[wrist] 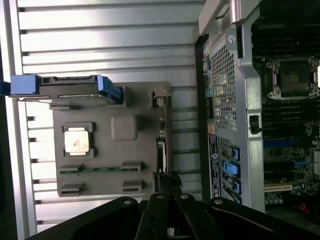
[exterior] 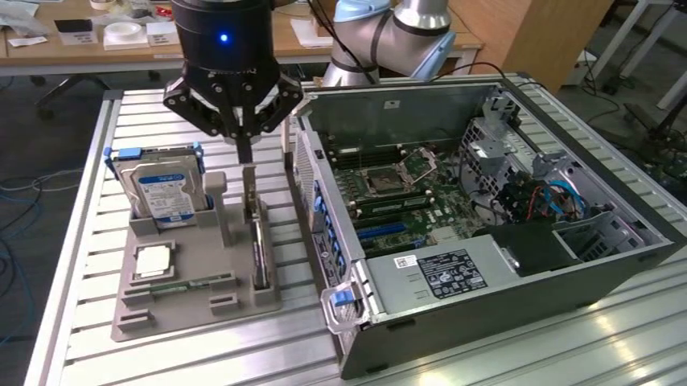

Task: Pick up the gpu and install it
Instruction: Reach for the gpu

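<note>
Slipping is the main danger that I judge from this position. The jaws are clenched together with nothing visible between them, and they hang over the gpu point(exterior: 257, 241); they seem to be apart from it, but I cannot tell this surely. The card stands on its long edge in a slot of the grey holder point(exterior: 172, 310) on the counter point(exterior: 76, 265), just beside the open computer case point(exterior: 516, 281).

The card is thin, flat and dark, with a pale metal bracket at one end. Its faces are probably hard and smooth, so a narrow pinch on the edge can let it tilt or slide out. If the jaws come down while closed, they can press on the top edge and bend the card or jam it in the slot. The slot walls sit close to it, so a pull that is not straight can drag the whole holder, which looks like light matt plastic. The case wall is perforated sheet metal with hard edges and stands near; a sideways move can knock the card against it.

The same holder carries a hard drive point(exterior: 161, 189) with a blue-white label and blue rails, a square silvery processor point(exterior: 151, 260) and a narrow green memory stick point(exterior: 188, 283). Inside the case, the motherboard point(exterior: 397, 193) is dense with small parts, which a careless contact can scratch.
</note>
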You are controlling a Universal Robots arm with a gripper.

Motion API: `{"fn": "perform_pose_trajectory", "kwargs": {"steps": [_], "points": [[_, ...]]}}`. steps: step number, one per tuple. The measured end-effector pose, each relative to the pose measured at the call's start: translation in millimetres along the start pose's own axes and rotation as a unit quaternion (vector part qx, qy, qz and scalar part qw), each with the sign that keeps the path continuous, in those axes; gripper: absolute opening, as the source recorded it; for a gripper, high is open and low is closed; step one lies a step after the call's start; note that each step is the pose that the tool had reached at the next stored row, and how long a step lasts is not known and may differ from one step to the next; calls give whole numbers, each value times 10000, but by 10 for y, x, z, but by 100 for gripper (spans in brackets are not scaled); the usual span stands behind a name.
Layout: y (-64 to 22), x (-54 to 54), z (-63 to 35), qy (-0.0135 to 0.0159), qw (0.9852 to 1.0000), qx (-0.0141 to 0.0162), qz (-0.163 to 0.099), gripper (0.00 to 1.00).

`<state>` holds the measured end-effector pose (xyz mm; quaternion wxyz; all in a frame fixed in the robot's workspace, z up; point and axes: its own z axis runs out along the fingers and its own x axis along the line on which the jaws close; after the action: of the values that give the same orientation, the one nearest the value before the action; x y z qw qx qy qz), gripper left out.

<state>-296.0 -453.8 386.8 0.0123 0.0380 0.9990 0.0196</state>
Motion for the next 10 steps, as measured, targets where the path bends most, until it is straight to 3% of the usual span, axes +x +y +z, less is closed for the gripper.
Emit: {"fn": "perform_pose_trajectory", "kwargs": {"steps": [5,10], "points": [[-78,36,2,1,10000,1,0,11],[-88,49,4,2,10000,1,-1,11]]}}
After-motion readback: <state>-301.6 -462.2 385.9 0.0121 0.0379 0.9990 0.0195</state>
